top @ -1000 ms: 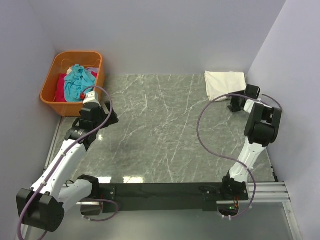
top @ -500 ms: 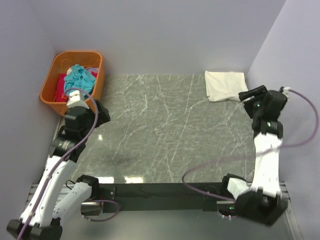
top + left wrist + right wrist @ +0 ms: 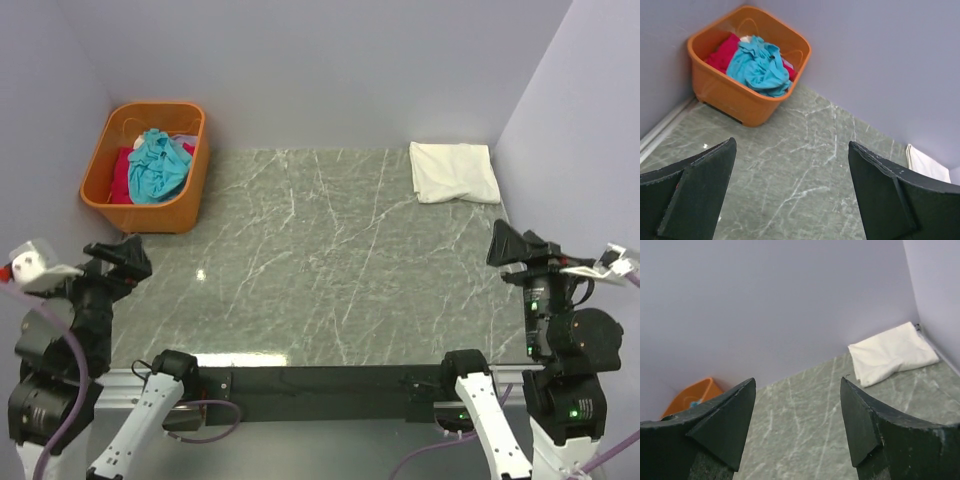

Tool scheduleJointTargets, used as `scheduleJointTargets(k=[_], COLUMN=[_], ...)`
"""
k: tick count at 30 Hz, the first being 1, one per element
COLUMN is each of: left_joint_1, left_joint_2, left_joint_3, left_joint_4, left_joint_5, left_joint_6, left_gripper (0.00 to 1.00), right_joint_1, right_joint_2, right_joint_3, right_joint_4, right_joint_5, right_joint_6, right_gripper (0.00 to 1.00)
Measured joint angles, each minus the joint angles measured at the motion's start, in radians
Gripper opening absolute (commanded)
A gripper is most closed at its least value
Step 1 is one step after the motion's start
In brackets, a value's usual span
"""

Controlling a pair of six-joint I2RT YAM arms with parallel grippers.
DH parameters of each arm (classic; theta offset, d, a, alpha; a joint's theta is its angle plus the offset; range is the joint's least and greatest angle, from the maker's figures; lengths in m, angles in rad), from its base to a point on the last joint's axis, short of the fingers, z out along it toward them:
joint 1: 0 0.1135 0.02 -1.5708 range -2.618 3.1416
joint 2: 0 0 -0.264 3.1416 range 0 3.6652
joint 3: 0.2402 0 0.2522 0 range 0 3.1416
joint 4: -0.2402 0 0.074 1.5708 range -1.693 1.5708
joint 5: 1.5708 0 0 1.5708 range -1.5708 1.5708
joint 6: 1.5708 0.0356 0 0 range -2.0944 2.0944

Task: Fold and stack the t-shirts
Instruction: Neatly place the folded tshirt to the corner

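A folded cream t-shirt (image 3: 455, 172) lies at the back right corner of the table; it also shows in the right wrist view (image 3: 892, 354) and at the edge of the left wrist view (image 3: 926, 164). A crumpled teal t-shirt (image 3: 158, 165) (image 3: 758, 65) lies on a red t-shirt (image 3: 124, 172) (image 3: 722, 51) in the basket. My left gripper (image 3: 118, 255) (image 3: 791, 143) is open and empty, raised at the near left. My right gripper (image 3: 510, 243) (image 3: 797, 380) is open and empty, raised at the near right, well short of the cream shirt.
The orange plastic basket (image 3: 150, 212) (image 3: 735, 97) stands at the back left corner against the walls; its rim shows in the right wrist view (image 3: 692, 392). Lilac walls close the back and both sides. The grey marble table (image 3: 330, 250) lies between the arms.
Both arms have pulled back and risen to the near corners. The left gripper left the basket's front, the right gripper left the cream shirt. No shirt has moved.
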Motion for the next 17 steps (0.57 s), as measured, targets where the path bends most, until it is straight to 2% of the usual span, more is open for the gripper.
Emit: scheduleJointTargets(k=[7,12,17], left_joint_1=[0.0,0.0,0.0], left_joint_2=[-0.171,-0.257,-0.28], left_joint_3=[-0.014,-0.045,-0.093], left_joint_4=[-0.021,0.024,0.065], left_joint_5=[-0.041,-0.062,-0.089], left_joint_6=[0.042,0.047,0.045], left_gripper=[0.99,0.99,0.99], right_joint_1=[0.089,0.11,0.116], right_joint_2=[-0.154,-0.181,-0.201], right_joint_3=[-0.2,-0.239,-0.267], right_joint_4=[-0.002,0.014,0.051], right_joint_5=[0.094,0.121,0.128], right_joint_6=[-0.084,-0.124,-0.148], right_gripper=[0.75,0.75,0.75])
